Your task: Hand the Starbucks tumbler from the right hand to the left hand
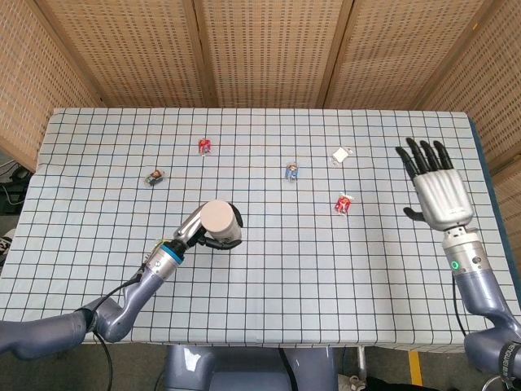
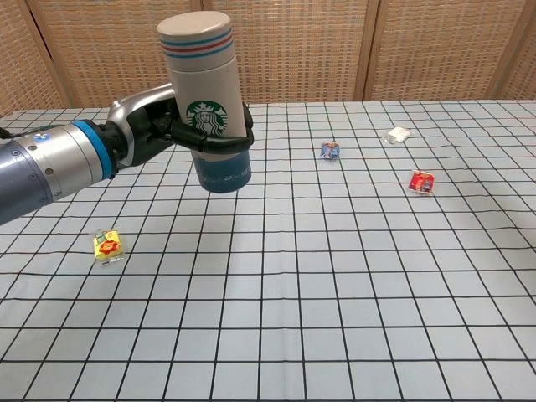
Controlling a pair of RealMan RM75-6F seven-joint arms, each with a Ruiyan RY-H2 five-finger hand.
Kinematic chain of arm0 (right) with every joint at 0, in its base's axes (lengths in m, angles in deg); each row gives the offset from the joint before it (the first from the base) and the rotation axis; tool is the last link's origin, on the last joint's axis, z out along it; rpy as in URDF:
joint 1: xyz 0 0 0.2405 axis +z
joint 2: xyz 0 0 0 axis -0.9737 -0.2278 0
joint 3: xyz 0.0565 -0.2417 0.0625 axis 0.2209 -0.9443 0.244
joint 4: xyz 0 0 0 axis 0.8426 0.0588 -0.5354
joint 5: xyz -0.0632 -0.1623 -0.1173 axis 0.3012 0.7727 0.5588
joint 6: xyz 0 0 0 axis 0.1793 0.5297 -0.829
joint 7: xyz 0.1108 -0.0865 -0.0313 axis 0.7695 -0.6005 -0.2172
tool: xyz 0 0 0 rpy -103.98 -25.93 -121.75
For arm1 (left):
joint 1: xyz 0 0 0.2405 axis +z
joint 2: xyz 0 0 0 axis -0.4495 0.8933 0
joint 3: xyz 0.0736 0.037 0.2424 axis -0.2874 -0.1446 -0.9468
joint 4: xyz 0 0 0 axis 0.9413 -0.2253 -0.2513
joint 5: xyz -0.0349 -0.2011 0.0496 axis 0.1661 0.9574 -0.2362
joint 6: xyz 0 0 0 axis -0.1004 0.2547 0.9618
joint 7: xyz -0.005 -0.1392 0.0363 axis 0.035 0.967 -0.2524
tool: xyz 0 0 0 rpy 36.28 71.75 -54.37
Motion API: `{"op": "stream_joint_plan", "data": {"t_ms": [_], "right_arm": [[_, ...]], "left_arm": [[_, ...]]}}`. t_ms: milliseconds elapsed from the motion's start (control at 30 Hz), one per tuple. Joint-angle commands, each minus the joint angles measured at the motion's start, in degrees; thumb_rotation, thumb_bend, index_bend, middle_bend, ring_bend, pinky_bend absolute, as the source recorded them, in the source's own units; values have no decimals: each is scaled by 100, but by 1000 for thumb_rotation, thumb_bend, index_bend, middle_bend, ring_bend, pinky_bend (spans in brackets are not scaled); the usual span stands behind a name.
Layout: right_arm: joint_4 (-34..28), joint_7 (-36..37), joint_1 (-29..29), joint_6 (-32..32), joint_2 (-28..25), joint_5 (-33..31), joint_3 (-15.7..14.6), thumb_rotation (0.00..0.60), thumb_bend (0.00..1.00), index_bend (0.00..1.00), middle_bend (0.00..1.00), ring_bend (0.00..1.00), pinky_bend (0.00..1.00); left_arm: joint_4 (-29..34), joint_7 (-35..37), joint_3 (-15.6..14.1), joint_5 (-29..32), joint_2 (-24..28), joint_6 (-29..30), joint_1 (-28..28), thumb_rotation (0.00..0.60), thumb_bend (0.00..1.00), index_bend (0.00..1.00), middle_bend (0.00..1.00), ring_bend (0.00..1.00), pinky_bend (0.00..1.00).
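The Starbucks tumbler is cream with red and blue stripes near its lid, a green logo and a blue base. My left hand grips it around the middle and holds it upright above the table. In the head view I see the tumbler's round lid from above, with the left hand wrapped around it from the left. My right hand is far off at the table's right edge, fingers spread wide, holding nothing. It does not show in the chest view.
Small wrapped sweets lie scattered on the checked tablecloth: a yellow one, a red one, a blue one, a white one, and two more at the far left. Wicker screens stand behind.
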Motion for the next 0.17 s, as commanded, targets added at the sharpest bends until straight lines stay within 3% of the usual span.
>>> {"op": "stream_joint_plan", "data": {"t_ms": [33, 167], "right_arm": [[1619, 653, -952, 304, 1155, 805, -595, 600, 0, 0, 0, 0, 0], [1838, 762, -1200, 454, 1345, 1004, -607, 600, 0, 0, 0, 0, 0]], "left_arm": [[106, -76, -27, -19, 89, 63, 59, 600, 352, 837, 636, 494, 439], [231, -111, -29, -4, 171, 76, 92, 600, 352, 837, 636, 494, 439]]}}
